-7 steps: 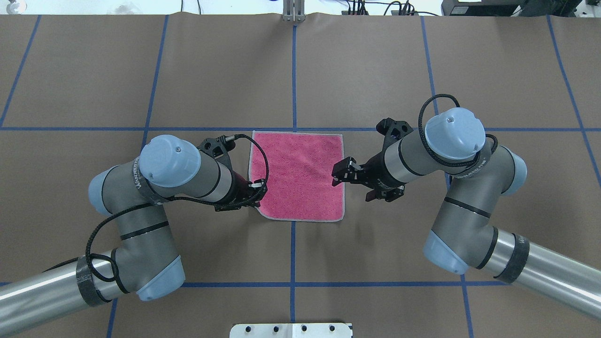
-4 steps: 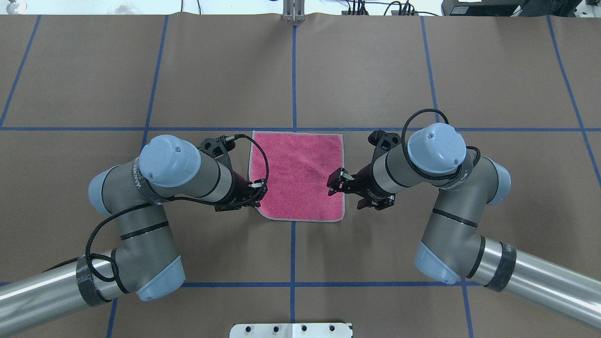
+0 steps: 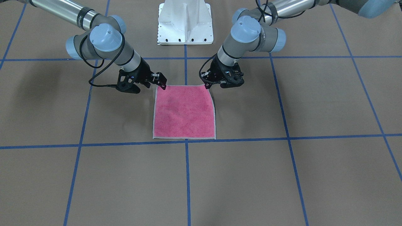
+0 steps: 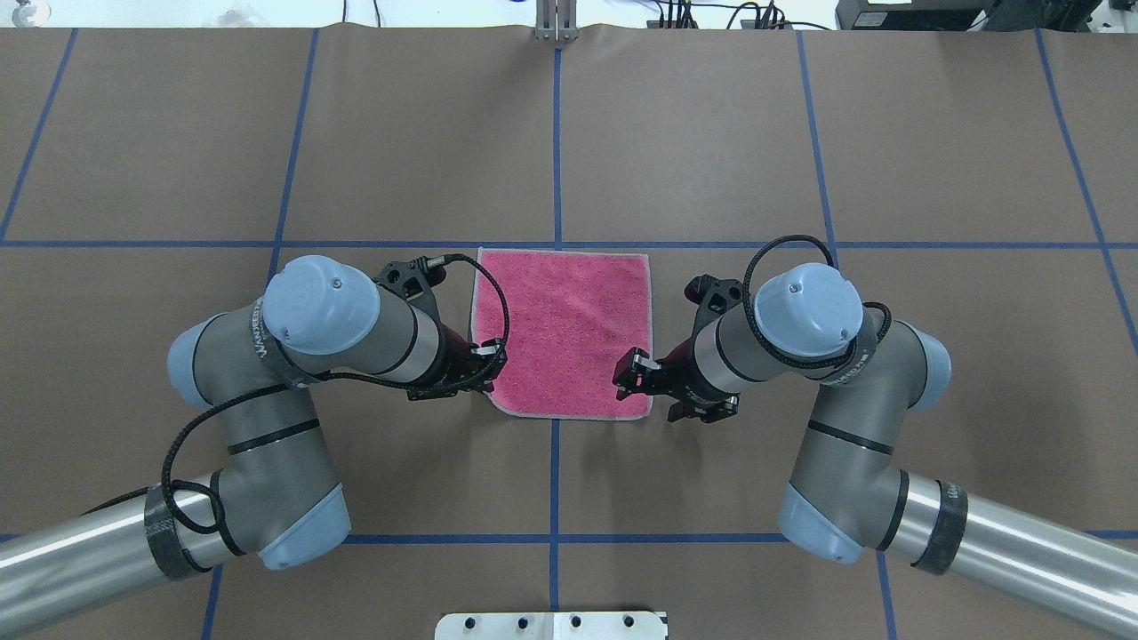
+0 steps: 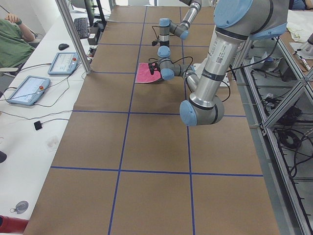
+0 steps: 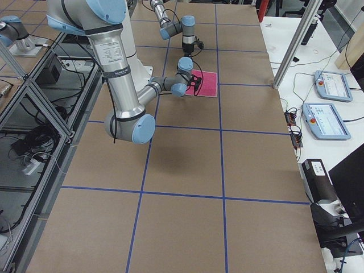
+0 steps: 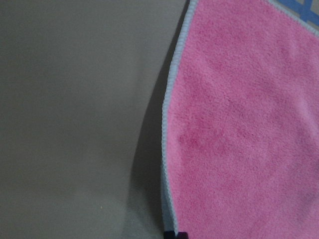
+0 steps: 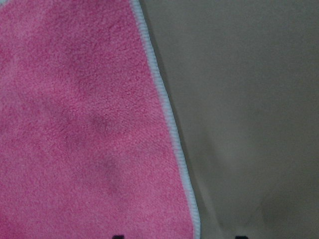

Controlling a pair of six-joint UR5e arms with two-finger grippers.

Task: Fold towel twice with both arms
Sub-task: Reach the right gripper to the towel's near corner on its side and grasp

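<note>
1. Pedestal base [image 4: 551, 625]: white plate with a row of dark bolt holes, at the robot-side edge of the worktop [image 4: 711, 133].

2. Left arm [image 4: 329, 329] and right arm [image 4: 800, 329]: silver tubes, rounded grey joints, light-blue domed caps, and looped black braided cable. Both are bent inward toward the middle.

3. Left gripper [image 4: 487, 360]: black, at the towel's robot-side left corner. Its fingers are drawn narrow on the light stitched edging. The edge beside them rises a little off the surface and casts a shadow.

4. Right gripper [image 4: 625, 375]: black, at the towel's robot-side right corner. Its fingers [image 4: 635, 363] are spread wide, one tip over the pink pile and one over bare surface, and the edging runs between them.

5. Towel [image 4: 569, 329]: small, roughly square terry cloth with its pink, nubbly face up. It has pale grey stitched edging and rounded corners. It lies about midway between the worktop's left and right ends. Its far edge runs along a cross line of tape, and the central line passes beneath it.

6. Worktop covering: matt brown paper marked into large rectangles with blue tape [image 4: 556, 133].

7. Metal post [image 4: 556, 22]: upright, at the middle of the far edge.

8. White side bench beyond the far edge, carrying two flat handheld screens [image 6: 331, 85] and cables.
</note>
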